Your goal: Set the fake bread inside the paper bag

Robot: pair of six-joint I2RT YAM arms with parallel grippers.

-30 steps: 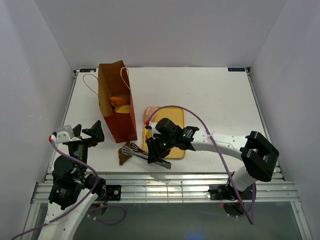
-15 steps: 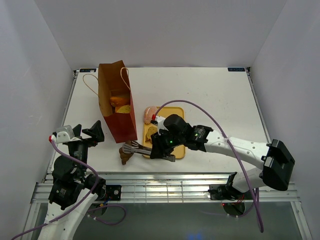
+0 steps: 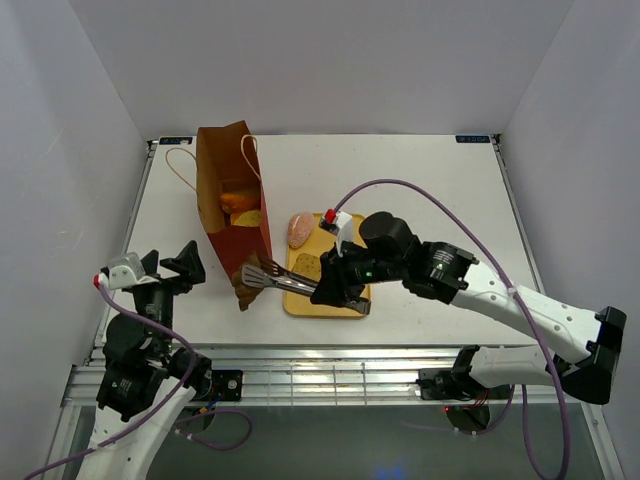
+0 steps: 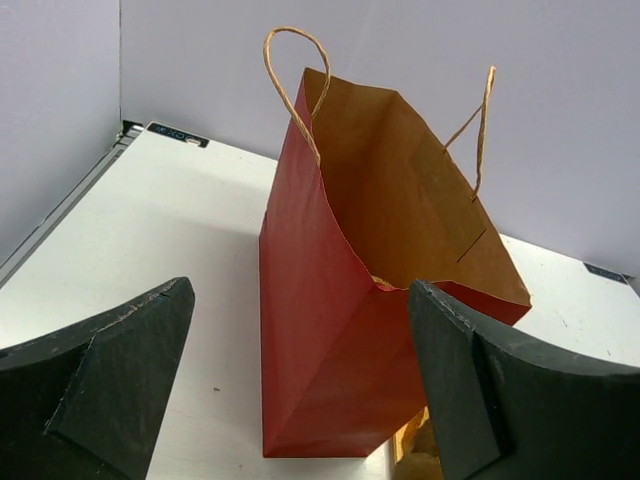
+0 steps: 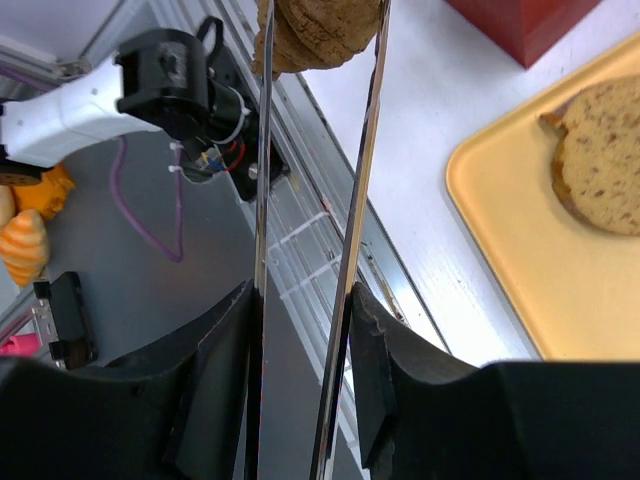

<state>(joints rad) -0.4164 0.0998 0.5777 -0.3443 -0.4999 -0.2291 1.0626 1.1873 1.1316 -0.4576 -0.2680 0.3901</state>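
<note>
- The paper bag (image 4: 330, 340) is red outside and plain kraft brown inside.
- Its cord handles (image 4: 295, 70) are tan.
- The bread pieces (image 3: 241, 205) inside the bag are orange and golden.
- The tray (image 3: 298, 302) is plain yellow.
- The slice (image 5: 605, 160) is tan with dark speckles.
- The oval roll (image 3: 300, 230) is pink.
- The croissant (image 5: 325, 25) is mottled brown.
- The tongs (image 3: 265, 273) are shiny silver.
- The table (image 3: 430, 190) is white.
</note>
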